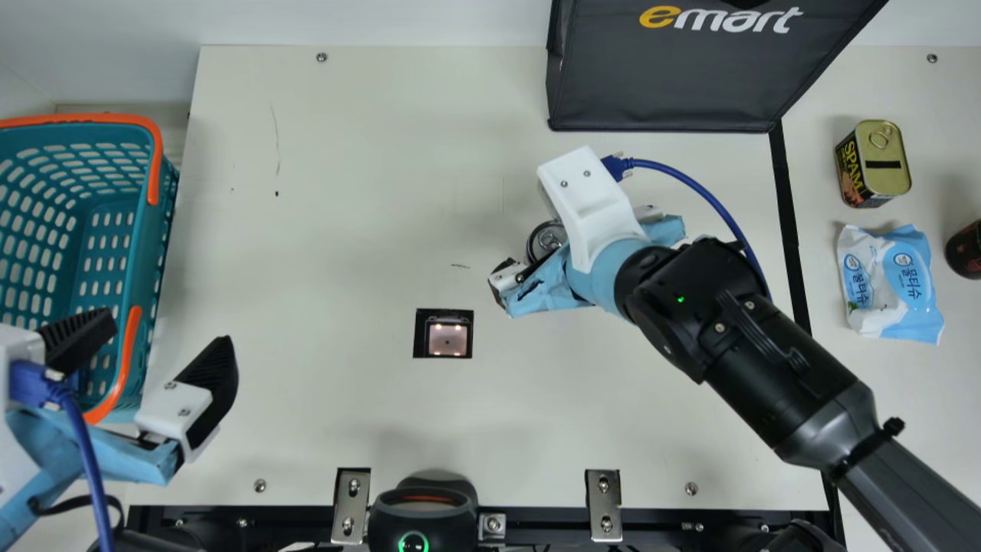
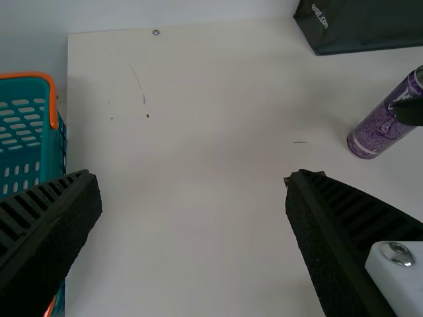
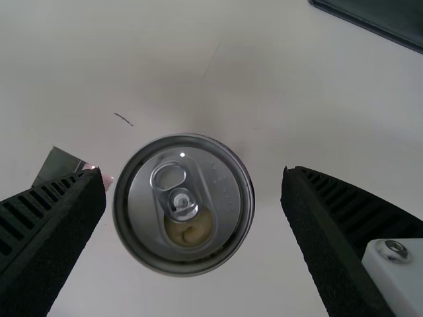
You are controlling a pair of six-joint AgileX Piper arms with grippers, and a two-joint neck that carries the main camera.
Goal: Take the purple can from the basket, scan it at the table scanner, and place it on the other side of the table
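Your purple can (image 2: 381,130) stands upright on the cream surface (image 1: 345,230), just off the table scanner (image 1: 444,334), between the wide-spread fingers of your right claw (image 3: 194,173). Your left claw (image 1: 168,330) is wide too, beside the teal basket (image 1: 133,253). The step in hand looks like the right-hand grasp. The can sits nearer the scanner-side finger, so shift the claw slightly that way before closing, or that finger may shove or tip it. Get the pads well down the side wall, below the rim, keep the wrist square to the can, and close evenly. Squeeze only enough to hold, since thin metal could dent. Then lift straight up before carrying it sideways.
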